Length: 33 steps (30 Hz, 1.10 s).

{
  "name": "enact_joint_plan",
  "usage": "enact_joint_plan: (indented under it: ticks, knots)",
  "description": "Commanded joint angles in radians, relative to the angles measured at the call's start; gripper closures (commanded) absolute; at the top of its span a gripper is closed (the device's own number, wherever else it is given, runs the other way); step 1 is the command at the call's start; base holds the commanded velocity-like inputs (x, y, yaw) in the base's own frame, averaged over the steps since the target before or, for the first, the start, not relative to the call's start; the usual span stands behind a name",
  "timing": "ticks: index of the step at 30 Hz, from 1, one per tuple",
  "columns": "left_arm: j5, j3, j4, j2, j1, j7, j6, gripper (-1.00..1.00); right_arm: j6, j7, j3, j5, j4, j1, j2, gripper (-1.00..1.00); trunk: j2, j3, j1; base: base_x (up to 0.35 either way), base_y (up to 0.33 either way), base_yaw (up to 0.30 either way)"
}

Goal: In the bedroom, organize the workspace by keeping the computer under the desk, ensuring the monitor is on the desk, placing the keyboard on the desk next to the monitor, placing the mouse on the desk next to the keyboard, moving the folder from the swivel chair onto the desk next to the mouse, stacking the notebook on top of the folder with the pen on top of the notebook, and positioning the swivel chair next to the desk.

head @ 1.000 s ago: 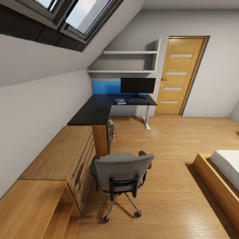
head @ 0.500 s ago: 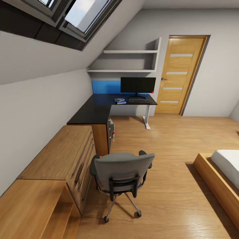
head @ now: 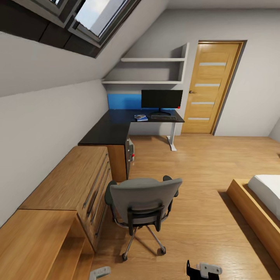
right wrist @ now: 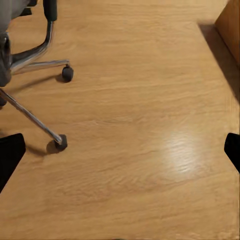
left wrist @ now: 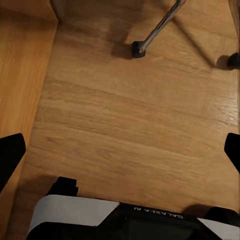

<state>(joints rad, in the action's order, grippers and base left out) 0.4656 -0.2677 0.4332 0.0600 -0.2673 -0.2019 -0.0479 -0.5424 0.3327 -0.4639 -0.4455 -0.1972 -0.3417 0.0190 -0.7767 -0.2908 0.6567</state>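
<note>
The swivel chair (head: 144, 208) stands beside the wooden cabinet (head: 74, 182), well short of the desk (head: 116, 130); both grippers (left wrist: 120, 150) (right wrist: 120, 150) gape wide, empty, over the floor (head: 194, 163).

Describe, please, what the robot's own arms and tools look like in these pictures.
In the left wrist view, the left tool has black fingertips and a black body with white panels and faint white lettering. The right tool shows black fingertips too. In the head view, small white-and-black parts peek in at the bottom edge. No cables are visible.

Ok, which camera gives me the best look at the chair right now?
The head view: the whole chair shows from behind, its back, armrests and base, standing beside the wooden cabinet. The right wrist view catches part of its chrome legs and casters; the left wrist view shows one leg and caster.
</note>
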Motion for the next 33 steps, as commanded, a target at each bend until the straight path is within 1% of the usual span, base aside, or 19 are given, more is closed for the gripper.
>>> enact_joint_plan:
  ticks: [1,5,9,10,11,15,20,21,33]
  knots:
    - [0.008,-0.008,-0.009,-0.001,-0.006,-0.007,-0.002,-1.0,-0.003,0.005,-0.01,-0.044,0.0,-0.002,0.007,-1.0,-0.008,-0.005,0.004,0.0,0.0,0.0]
    - [0.008,-0.008,-0.03,0.0,-0.013,-0.004,0.007,-1.0,-0.008,0.002,-0.01,-0.101,0.0,-0.005,0.017,-1.0,-0.036,-0.017,0.019,0.0,0.0,0.0]
    - [0.007,-0.008,-0.053,0.001,-0.015,-0.003,0.029,-1.0,-0.011,0.0,-0.011,-0.119,0.001,-0.005,0.023,-1.0,-0.064,-0.03,0.035,0.0,0.0,0.0]
    - [0.006,-0.008,-0.098,0.001,-0.016,-0.003,0.071,-1.0,-0.012,-0.001,-0.011,-0.125,0.002,-0.005,0.028,-1.0,-0.071,-0.033,0.039,0.0,0.0,0.0]
    - [0.006,-0.008,-0.114,0.001,-0.016,-0.003,0.097,-1.0,-0.013,-0.001,-0.012,-0.126,0.002,-0.005,0.029,-1.0,-0.078,-0.036,0.042,0.0,0.0,0.0]
    - [0.006,-0.008,-0.132,0.0,-0.016,-0.003,0.142,-1.0,-0.014,-0.001,-0.013,-0.127,0.002,-0.005,0.029,-1.0,-0.106,-0.048,0.058,0.0,0.0,0.0]
    - [0.006,-0.007,-0.143,0.0,-0.016,-0.002,0.169,-1.0,-0.02,-0.001,-0.014,-0.127,0.002,-0.005,0.029,-1.0,-0.141,-0.064,0.077,0.0,0.0,0.0]
    - [0.007,-0.007,-0.146,0.003,-0.017,-0.002,0.178,-1.0,-0.039,-0.002,-0.017,-0.126,0.002,-0.005,0.029,-1.0,-0.148,-0.067,0.081,0.0,0.0,0.0]
    - [0.008,-0.008,-0.15,0.008,-0.017,-0.002,0.182,-1.0,-0.06,-0.003,-0.019,-0.125,0.003,-0.005,0.03,-1.0,-0.232,-0.105,0.127,0.0,0.0,0.002]
